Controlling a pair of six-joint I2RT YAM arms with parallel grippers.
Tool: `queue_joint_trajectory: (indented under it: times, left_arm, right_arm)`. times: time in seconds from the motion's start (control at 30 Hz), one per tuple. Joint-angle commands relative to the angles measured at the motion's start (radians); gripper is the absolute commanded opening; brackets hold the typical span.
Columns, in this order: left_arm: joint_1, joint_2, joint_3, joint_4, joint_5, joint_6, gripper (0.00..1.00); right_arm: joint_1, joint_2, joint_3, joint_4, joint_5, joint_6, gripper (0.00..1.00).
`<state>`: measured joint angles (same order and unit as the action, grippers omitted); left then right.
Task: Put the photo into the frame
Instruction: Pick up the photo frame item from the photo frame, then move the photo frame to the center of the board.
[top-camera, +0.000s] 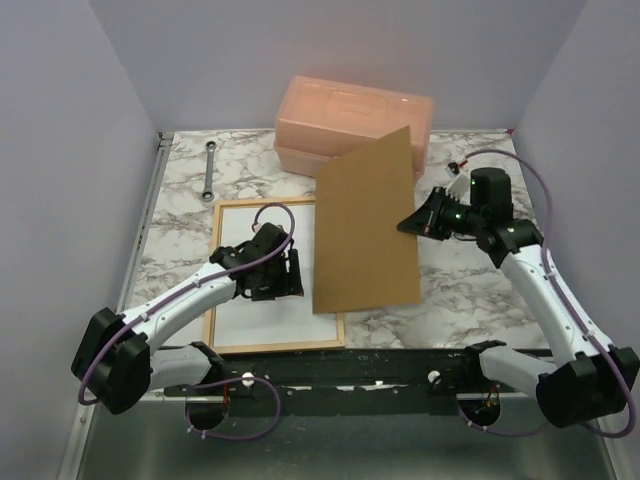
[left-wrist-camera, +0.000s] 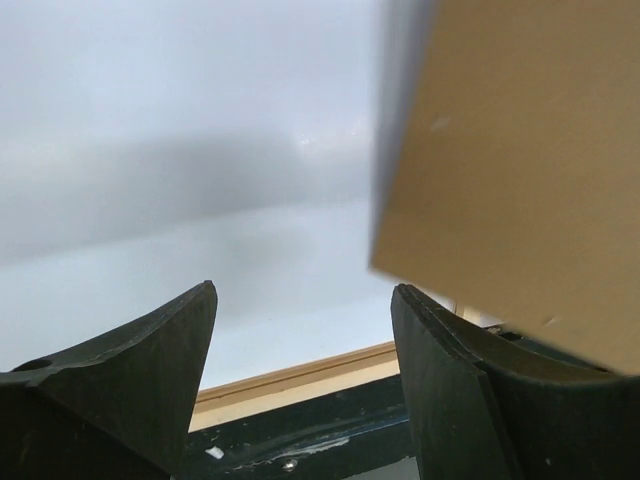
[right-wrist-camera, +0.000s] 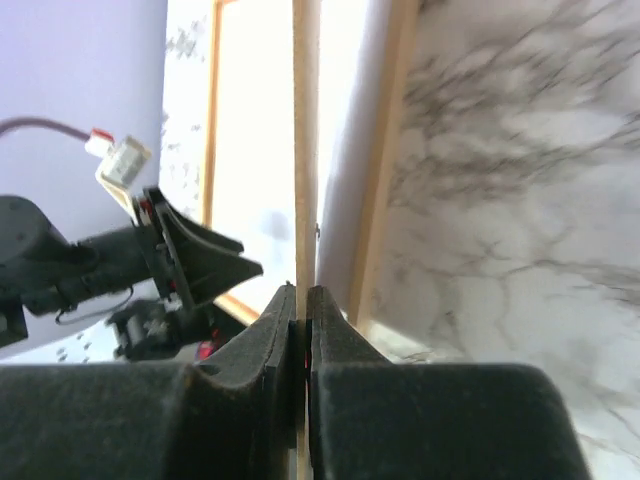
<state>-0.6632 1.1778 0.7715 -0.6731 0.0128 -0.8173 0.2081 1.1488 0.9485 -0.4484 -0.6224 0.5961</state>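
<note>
The light-wood frame (top-camera: 275, 346) lies flat on the marble table at the left. A plain white surface (top-camera: 245, 225) fills it; it looks like the photo's white back, and no printed side shows. My left gripper (top-camera: 285, 272) hovers open and empty over the frame's right part; in the left wrist view (left-wrist-camera: 303, 290) the white surface (left-wrist-camera: 200, 150) and the frame's near moulding (left-wrist-camera: 300, 375) lie below its jaws. My right gripper (top-camera: 408, 224) is shut on the right edge of the brown backing panel (top-camera: 365, 230) and holds it tilted over the frame's right side. The right wrist view (right-wrist-camera: 301, 290) shows the panel edge-on (right-wrist-camera: 304, 150).
A peach plastic box (top-camera: 350, 115) stands at the back, behind the panel's top corner. A metal wrench (top-camera: 210, 172) lies at the back left. A black bar (top-camera: 350, 372) runs along the table's near edge. Purple walls close in on three sides.
</note>
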Motion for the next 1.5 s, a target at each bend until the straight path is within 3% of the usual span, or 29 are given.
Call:
queue_joint_trajectory:
  times: [0.0, 0.2, 0.4, 0.73, 0.93, 1.37, 1.47]
  left_arm:
    - [-0.027, 0.083, 0.011, 0.113, 0.089, -0.028, 0.73]
    - [-0.078, 0.286, 0.139, 0.191, 0.143, -0.041, 0.71]
    - [-0.135, 0.506, 0.327, 0.146, 0.121, -0.026, 0.69]
    - [-0.219, 0.692, 0.472, 0.157, 0.160, -0.028, 0.62]
    - [-0.260, 0.723, 0.545, 0.159, 0.184, -0.037, 0.56]
    - [-0.320, 0.854, 0.736, 0.156, 0.281, -0.046, 0.55]
    - [-0.334, 0.878, 0.762, 0.165, 0.306, -0.044, 0.50]
  right_arm:
    - [-0.003, -0.107, 0.206, -0.278, 0.347, -0.112, 0.00]
    - [-0.003, -0.149, 0.406, -0.439, 0.579, -0.121, 0.00]
    - [-0.003, -0.180, 0.489, -0.510, 0.745, -0.140, 0.00]
    - [-0.003, -0.192, 0.539, -0.551, 0.823, -0.166, 0.00]
    - [-0.003, -0.187, 0.544, -0.555, 0.864, -0.182, 0.00]
    - [-0.003, -0.165, 0.552, -0.570, 0.875, -0.180, 0.00]
    - [-0.003, -0.162, 0.555, -0.573, 0.878, -0.180, 0.00]
